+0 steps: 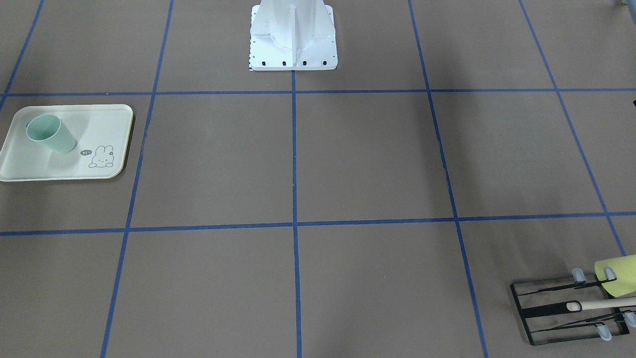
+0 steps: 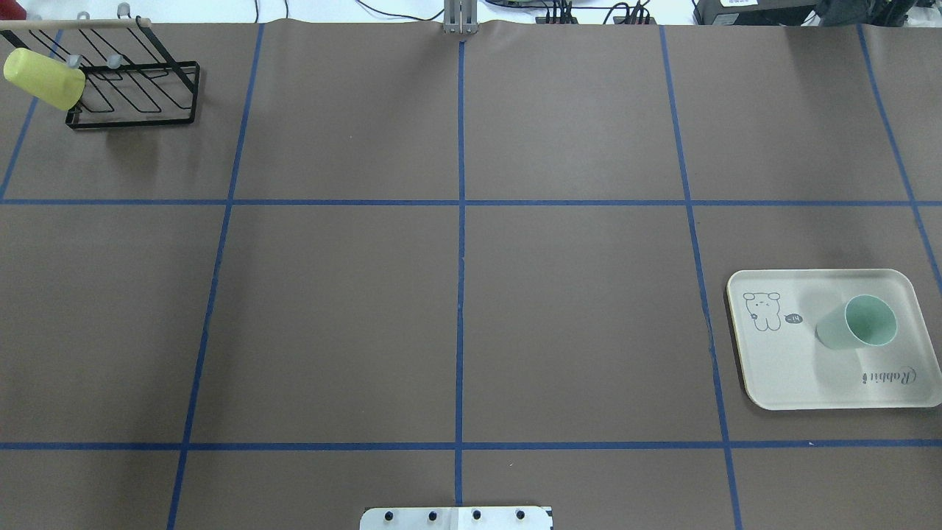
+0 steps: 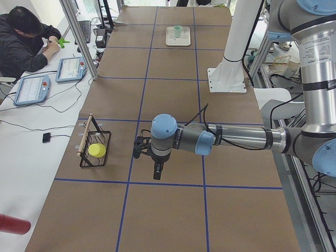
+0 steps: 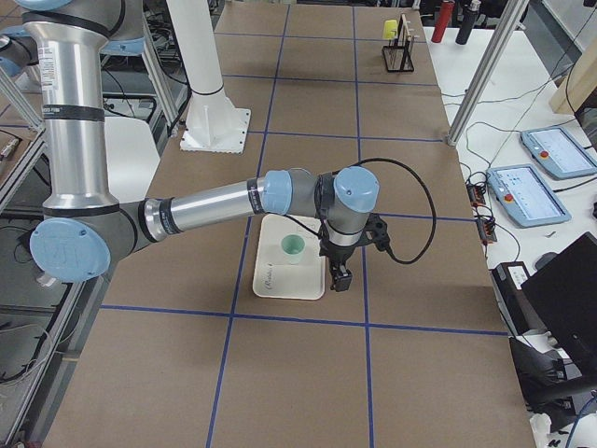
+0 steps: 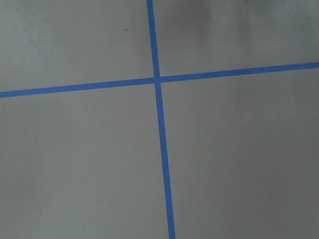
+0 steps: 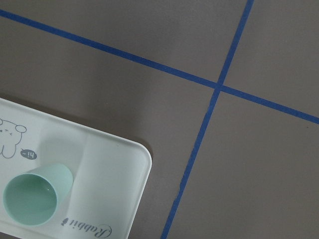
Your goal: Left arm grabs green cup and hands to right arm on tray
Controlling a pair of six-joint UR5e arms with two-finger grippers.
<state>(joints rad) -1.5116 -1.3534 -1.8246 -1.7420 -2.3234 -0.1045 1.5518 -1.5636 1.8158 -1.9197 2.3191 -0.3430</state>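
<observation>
We find the small pale mint-green tapered plastic tumbler, the green cup [image 2: 857, 325], standing mouth-up on the flat cream-white rectangular tray [image 2: 809, 375]. It sits toward the tray's middle, between the bunny drawing and the "Rabbit" script, and nothing touches it. We judge the hand-over and placing to be done, with at most a retreat of the arms left. The grey-and-silver jointed right arm [image 4: 215, 201] reaches over the tray's edge. Its bulky black gripper [image 4: 341, 278] hangs just beside the cup, clear of it and carrying nothing. The grey-and-silver left arm [image 3: 231, 137] is well apart, stretched over bare table near the black wire rack [image 2: 132, 96], with its slim black gripper [image 3: 157, 173] pointing down. Both grippers show only in the side views, so we cannot tell whether either pair of fingers is apart or together. The cup is smooth, plain and handleless, widest at the rim, with a matte sheen. The tray is low-lipped with rounded corners and looks like hard, lightly glossy plastic. The table [image 2: 331, 309] is covered in matte brown paper gridded with blue tape. The rack is thin bent wire topped by a pale wooden rod, and a yellow-green cup [image 2: 43, 77] hangs tilted on one end.
</observation>
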